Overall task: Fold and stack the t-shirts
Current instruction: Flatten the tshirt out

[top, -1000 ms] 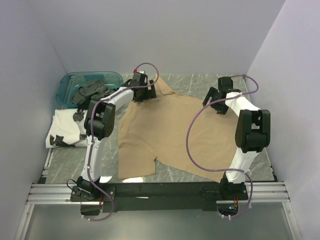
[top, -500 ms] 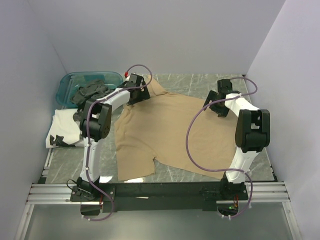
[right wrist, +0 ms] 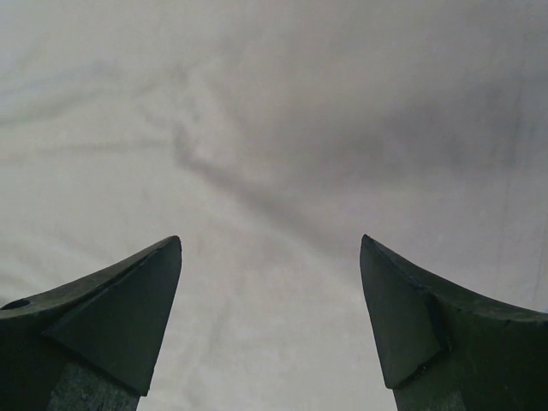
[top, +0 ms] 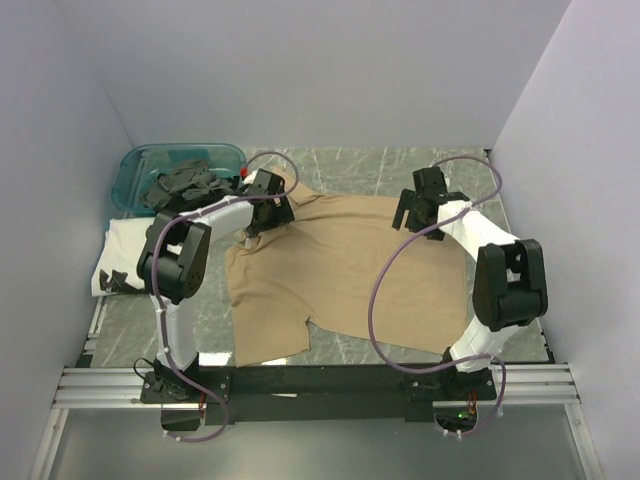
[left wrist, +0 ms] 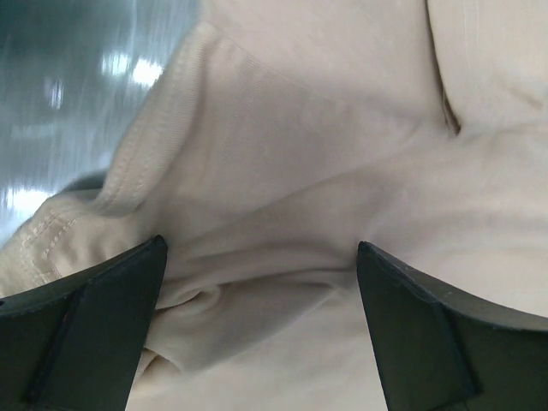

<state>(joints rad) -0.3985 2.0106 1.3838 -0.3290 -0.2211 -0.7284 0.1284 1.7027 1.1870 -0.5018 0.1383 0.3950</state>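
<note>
Right now your left gripper (top: 258, 226) stands wide open low over the far left edge of the tan shirt (top: 340, 270), by a stitched hem, with a bunched fold of cloth lying between its jaws and nothing pinched. Your right gripper (top: 412, 218) is open too, hovering over flat cloth at the shirt's far right. The shirt lies spread across the middle of the table (top: 400, 165). A white shirt (top: 125, 250) sits at the left edge, and dark shirts (top: 180, 185) spill from the tub (top: 135, 165) behind it.
</note>
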